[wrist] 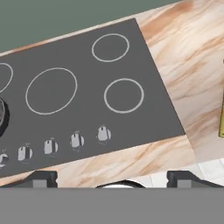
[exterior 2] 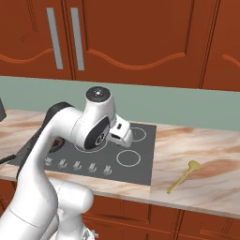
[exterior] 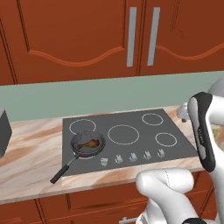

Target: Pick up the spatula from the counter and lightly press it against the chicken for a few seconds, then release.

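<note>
Yellow spatula [exterior 2: 184, 176] lies on the counter [exterior 2: 213, 150], three o'clock of the cooktop [exterior 2: 138, 164]; gripper [wrist: 116, 177] hovers wide open, empty; chicken [exterior: 87, 143] sits in the pan [exterior: 61, 173].

**No legible writing in any view**

No word, number or brand name can be read anywhere. The dark strip [exterior: 204, 140] along the arm's link has some faint pale marks, but they are too small to read. The round dark joint cap [exterior 2: 96, 134] carries a small white sign, which is too blurred to tell. The knobs [wrist: 77, 141] along the front edge of the cooktop [wrist: 144, 131] show small pale markings, but no figure is legible on them. The white rings drawn on the cooktop are plain circles and not characters.
</note>
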You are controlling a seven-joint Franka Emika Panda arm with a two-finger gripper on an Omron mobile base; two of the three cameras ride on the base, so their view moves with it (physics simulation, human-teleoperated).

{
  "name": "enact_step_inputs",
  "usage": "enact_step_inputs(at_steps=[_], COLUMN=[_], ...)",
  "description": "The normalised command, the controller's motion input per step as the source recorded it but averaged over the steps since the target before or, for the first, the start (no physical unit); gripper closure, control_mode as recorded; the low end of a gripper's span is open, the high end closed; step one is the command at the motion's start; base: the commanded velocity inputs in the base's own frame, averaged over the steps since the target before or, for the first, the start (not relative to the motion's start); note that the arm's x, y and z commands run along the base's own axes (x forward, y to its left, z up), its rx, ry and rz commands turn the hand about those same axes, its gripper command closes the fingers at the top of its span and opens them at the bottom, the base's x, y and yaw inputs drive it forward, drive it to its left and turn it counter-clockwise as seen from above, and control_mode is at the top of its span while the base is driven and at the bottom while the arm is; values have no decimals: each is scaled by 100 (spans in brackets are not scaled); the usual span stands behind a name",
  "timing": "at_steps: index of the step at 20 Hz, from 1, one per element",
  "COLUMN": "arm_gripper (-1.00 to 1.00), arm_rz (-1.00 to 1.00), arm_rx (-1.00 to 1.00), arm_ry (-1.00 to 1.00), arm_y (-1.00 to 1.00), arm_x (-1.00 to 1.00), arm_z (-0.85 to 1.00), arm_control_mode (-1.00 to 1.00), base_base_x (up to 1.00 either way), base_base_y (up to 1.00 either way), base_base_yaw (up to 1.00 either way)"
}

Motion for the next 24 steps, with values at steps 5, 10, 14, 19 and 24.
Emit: enact_step_inputs(at_steps=[5,10,14,19,24], arm_gripper=[-100,-100,-100,-100,-100], arm_rz=[-10,-5,0,0,0], arm_rx=[7,0,-1,-6,-14], arm_ry=[6,1,0,-5,-5], arm_y=[-44,-23,-22,-8,-10], arm_x=[0,0,0,1,3], arm_z=[-3,-9,0,0,0], arm_control_mode=[-100,-100,-100,-100,-100], base_base_x=[0,0,0,0,0], base_base_y=[0,0,0,0,0], base_base_yaw=[0,0,0,0,0])
